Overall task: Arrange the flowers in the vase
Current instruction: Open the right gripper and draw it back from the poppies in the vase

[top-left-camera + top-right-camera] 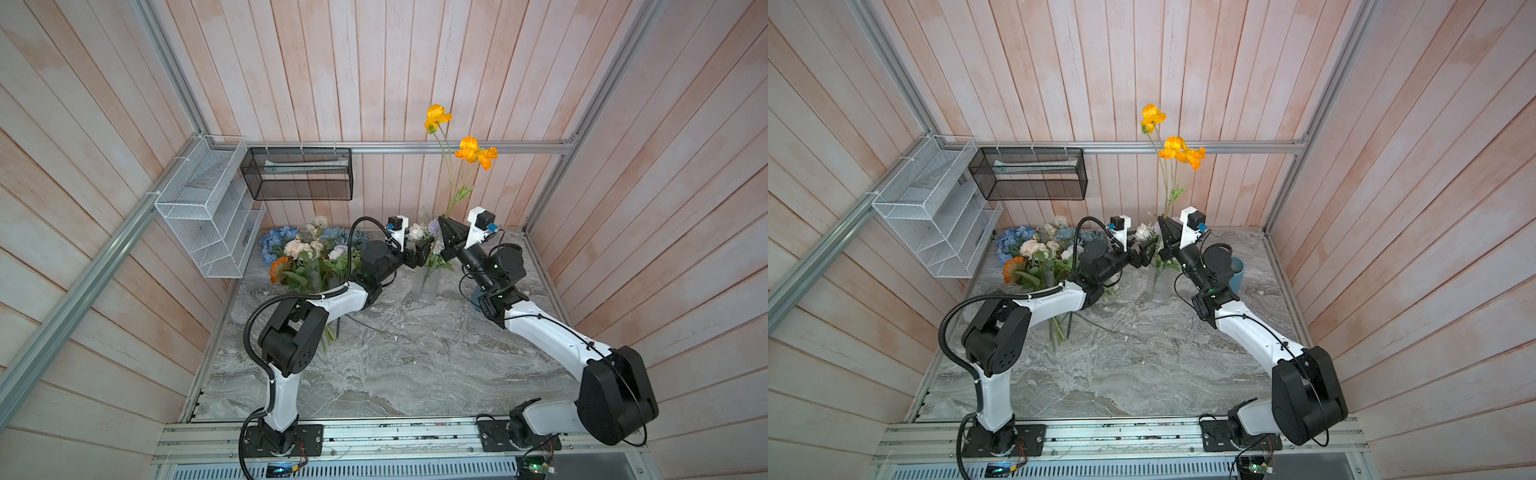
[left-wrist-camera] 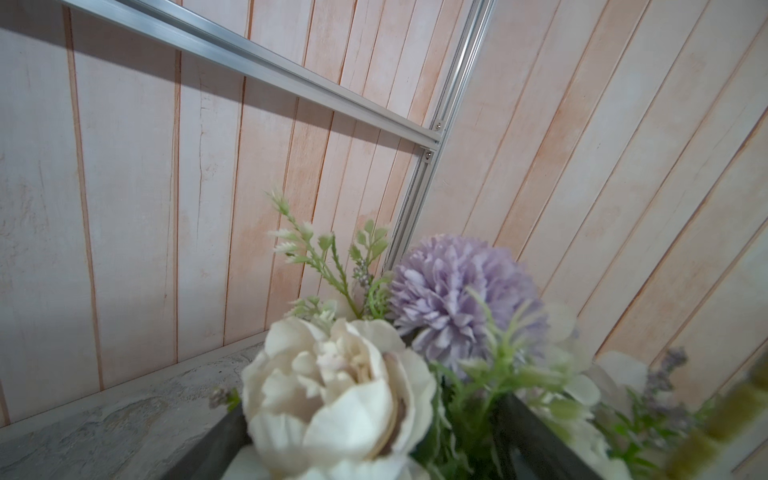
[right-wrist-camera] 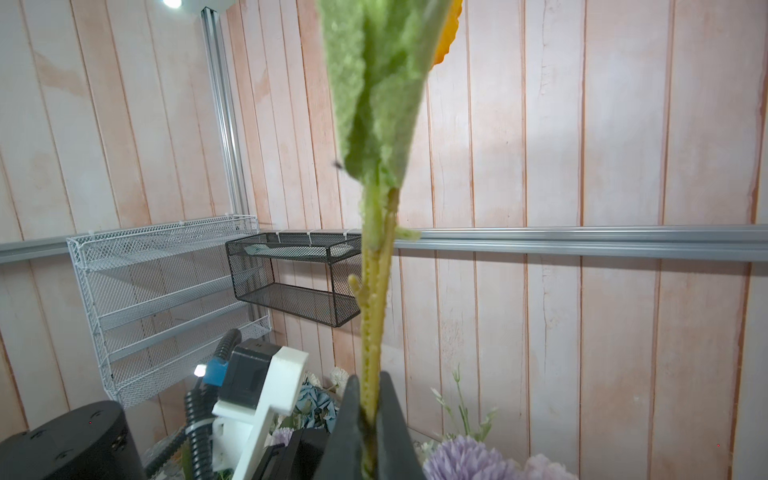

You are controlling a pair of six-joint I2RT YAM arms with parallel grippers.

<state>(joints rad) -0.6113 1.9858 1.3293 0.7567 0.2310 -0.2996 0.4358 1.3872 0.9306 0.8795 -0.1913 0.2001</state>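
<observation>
Right arm (image 1: 552,336) raised, right claw (image 3: 370,399) pinching poppy stem (image 3: 374,316); left claw (image 1: 419,255) wide near vase (image 1: 428,286).

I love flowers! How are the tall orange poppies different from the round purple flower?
The orange poppies stand high on long stems, pinched in the shut right gripper; the round purple flower sits low. Poppy petals are broad; purple ones tiny and packed. Both are blooming.
</observation>
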